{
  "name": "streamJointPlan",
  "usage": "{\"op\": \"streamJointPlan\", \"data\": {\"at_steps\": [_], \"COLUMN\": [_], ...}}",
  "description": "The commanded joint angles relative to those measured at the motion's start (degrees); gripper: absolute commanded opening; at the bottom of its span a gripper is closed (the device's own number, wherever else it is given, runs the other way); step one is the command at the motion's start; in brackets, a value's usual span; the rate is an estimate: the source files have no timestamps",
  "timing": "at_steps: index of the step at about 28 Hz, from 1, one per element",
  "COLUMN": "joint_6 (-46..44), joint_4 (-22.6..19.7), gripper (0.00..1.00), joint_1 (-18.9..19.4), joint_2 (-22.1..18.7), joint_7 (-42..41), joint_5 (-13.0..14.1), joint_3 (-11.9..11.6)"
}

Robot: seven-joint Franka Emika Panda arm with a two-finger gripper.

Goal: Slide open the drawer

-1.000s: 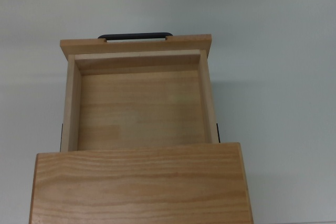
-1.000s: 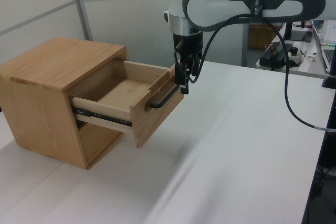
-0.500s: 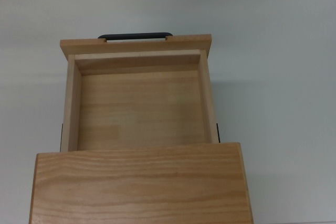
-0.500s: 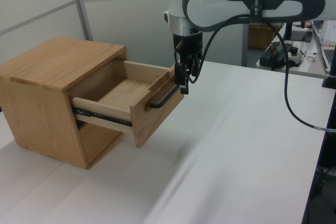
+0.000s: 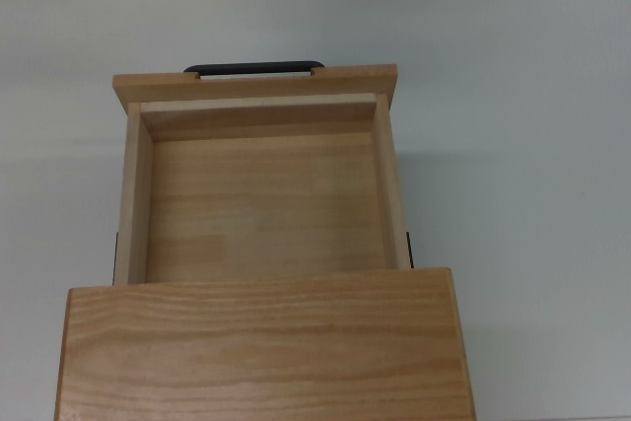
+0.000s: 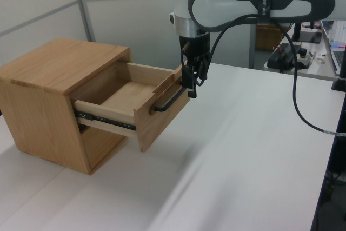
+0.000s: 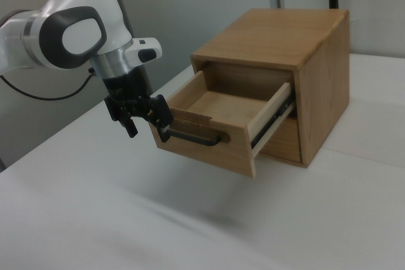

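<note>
end effector: mine (image 7: 144, 118) sits out in front of the handle, fingers spread, gripping nothing
change: it's barely moved since a second ago
handle (image 7: 193, 138): free
drawer (image 5: 261, 194): hasn't budged, well out of the cabinet (image 6: 51, 68) over the bench (image 5: 513, 145)
task: basically done imo

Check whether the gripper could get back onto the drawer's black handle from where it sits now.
Probably yes. The gripper hangs open out in front of the handle, and nothing lies between them. The drawer is pulled well out of the cabinet, so the handle faces bare table.
</note>
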Motion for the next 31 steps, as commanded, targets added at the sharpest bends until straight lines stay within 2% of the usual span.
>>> {"op": "streamJointPlan", "data": {"at_steps": [1, 31], "joint_6": [-2.0, -1.7], "joint_4": [1.7, 1.7], "gripper": [1.00, 1.00], "joint_1": [0.5, 0.6], "joint_2": [0.7, 0.8], "joint_7": [1.9, 5.7], "joint_5": [0.3, 0.4], "joint_3": [-0.3, 1.2]}}
